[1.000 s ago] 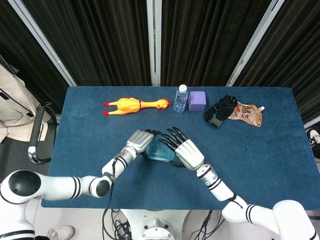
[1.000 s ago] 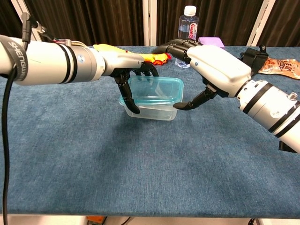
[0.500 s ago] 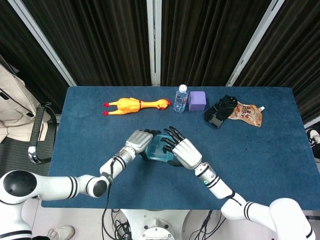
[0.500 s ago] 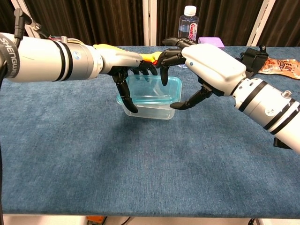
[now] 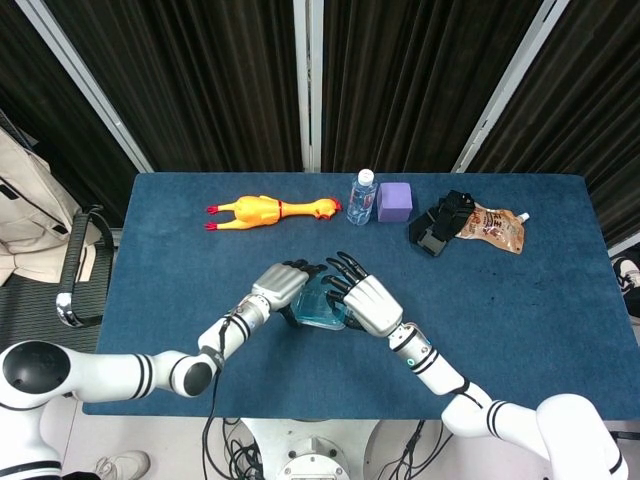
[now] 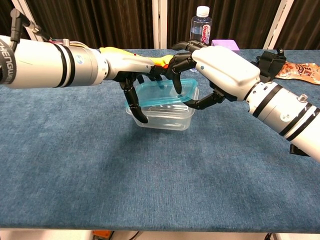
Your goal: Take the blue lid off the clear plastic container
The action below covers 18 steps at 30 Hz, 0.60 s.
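The clear plastic container (image 6: 161,116) sits mid-tabletop (image 6: 150,190), btwn both hands. The blue lid (image 6: 162,94) looks tilted in the chest view: its right side seems raised off the rim, its left side lower, prob not fully free yet.

Right hand (image 6: 220,67) pinches the lid's right end, fingers (image 6: 176,67) curled over the top, thumb tucked under the edge. Left hand (image 6: 131,67) braces the container from the left, fingers at the far side w/ the thumb reaching down the near-left corner; can't tell how hard it presses.

Doing this step well, as I judge it:
- Keep left hand pushing the tub down and steady, else the whole box lifts w/ the lid.
- Peel up from the right end, rolling toward the left, not a straight pull.
- Watch the left fingers: if they overlap the lid's edge they'll pin it. Shift them onto the wall only.
- Go slow; thin plastic can pop and skid.
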Motion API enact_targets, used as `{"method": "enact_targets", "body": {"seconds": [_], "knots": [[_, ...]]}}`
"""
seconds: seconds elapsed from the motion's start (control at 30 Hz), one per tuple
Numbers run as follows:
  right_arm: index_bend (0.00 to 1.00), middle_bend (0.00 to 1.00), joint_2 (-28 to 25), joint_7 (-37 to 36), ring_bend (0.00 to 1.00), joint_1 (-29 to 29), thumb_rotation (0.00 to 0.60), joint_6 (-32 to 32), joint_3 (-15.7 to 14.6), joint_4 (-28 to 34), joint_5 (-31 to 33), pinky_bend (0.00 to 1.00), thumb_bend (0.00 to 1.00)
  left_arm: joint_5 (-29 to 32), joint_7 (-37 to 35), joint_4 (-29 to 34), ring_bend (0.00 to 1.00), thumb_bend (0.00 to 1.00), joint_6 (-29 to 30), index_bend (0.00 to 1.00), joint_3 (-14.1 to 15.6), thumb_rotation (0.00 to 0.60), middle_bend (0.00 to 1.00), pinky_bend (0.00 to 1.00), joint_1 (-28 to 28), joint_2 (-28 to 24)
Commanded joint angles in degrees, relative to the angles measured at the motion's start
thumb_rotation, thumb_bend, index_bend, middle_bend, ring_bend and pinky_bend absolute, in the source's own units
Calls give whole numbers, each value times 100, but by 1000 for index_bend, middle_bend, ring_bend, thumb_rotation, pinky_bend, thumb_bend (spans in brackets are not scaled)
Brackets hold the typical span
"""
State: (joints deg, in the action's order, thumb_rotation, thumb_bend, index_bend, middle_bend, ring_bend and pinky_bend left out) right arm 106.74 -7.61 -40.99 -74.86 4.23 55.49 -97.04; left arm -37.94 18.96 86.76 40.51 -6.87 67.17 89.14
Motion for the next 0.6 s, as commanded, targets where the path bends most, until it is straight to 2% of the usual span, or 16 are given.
{"method": "enact_targets", "body": {"seconds": [0.03,0.2,0.37,0.6], "knots": [[655,310,19,-32,84,3,600,-68,-5,-44,-21,0,875,-19,-6,13,5,20,27,33,8,600,74,86,-17,-8],[702,315,56,-48,89,26,600,-251,0,-160,-61,0,888,-123,-31,8,0,19,153,9,25,600,11,34,-102,-11],[730,317,84,18,89,52,600,-529,35,-344,-129,0,890,-250,-29,52,0,19,326,4,57,600,0,16,-222,-78],[738,324,43,235,89,94,600,-1132,339,-682,-86,0,890,-319,-58,5,0,19,527,3,80,600,0,8,-429,-195]]}}
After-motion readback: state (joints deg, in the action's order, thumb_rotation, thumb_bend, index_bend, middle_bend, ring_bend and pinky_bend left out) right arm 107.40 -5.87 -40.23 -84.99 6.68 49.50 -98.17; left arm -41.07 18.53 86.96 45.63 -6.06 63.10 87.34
